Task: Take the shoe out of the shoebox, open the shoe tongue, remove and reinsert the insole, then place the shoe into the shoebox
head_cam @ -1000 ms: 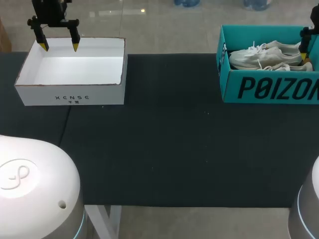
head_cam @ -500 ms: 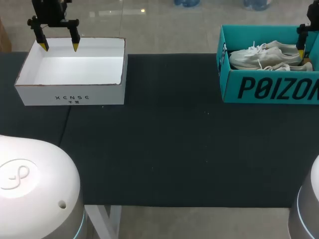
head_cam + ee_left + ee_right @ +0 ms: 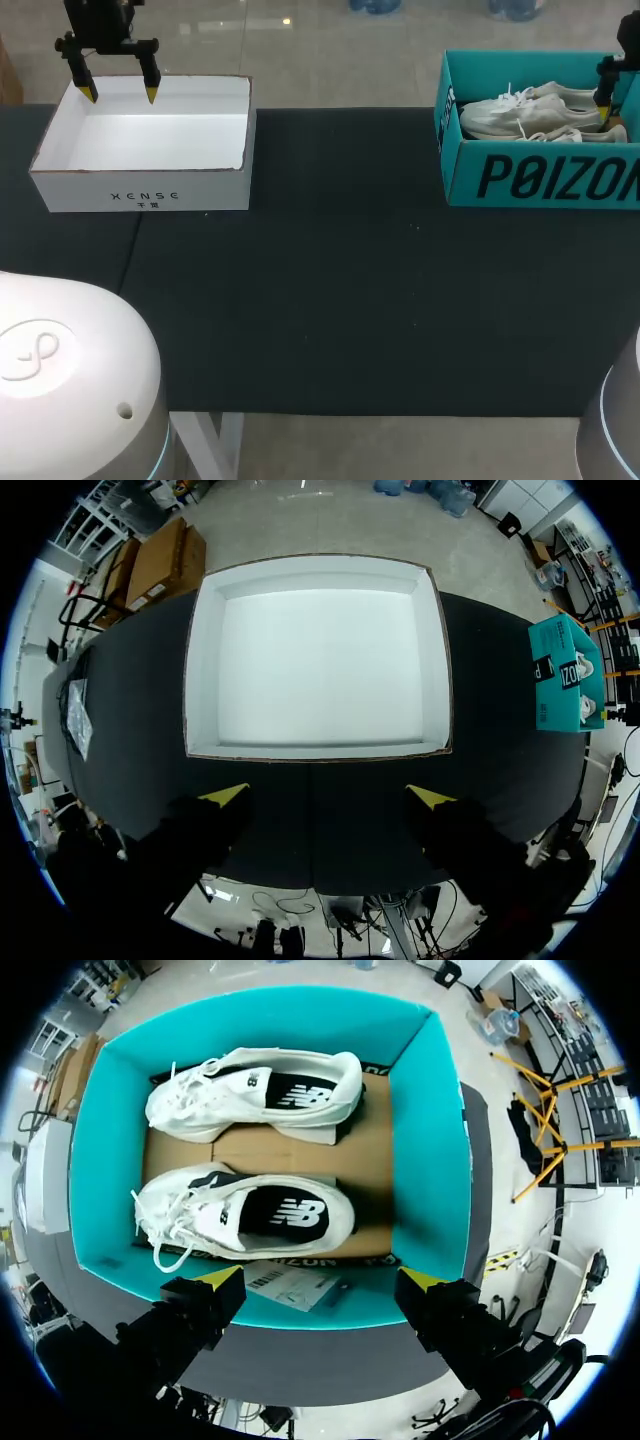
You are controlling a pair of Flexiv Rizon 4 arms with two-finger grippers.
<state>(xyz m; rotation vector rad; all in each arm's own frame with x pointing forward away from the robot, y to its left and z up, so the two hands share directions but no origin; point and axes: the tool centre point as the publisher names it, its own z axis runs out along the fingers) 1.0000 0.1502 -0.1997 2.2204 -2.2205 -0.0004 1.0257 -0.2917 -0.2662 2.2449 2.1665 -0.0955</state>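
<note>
My right gripper [image 3: 318, 1278], fingers apart, hangs over the teal cardboard shoebox [image 3: 430, 1160] holding two laced white shoes [image 3: 250, 1215]. My left gripper [image 3: 330, 796], likewise spread, hovers at a shallow white rectangular box [image 3: 315, 670].

White arm housings [image 3: 60, 370], black yellow-tipped fingers [image 3: 149, 78]

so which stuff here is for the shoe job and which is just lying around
For the job: teal shoebox, two white sneakers inside it, open right tool above them.
Lying about: white open box under the open left tool, paper slip in the shoebox.
</note>
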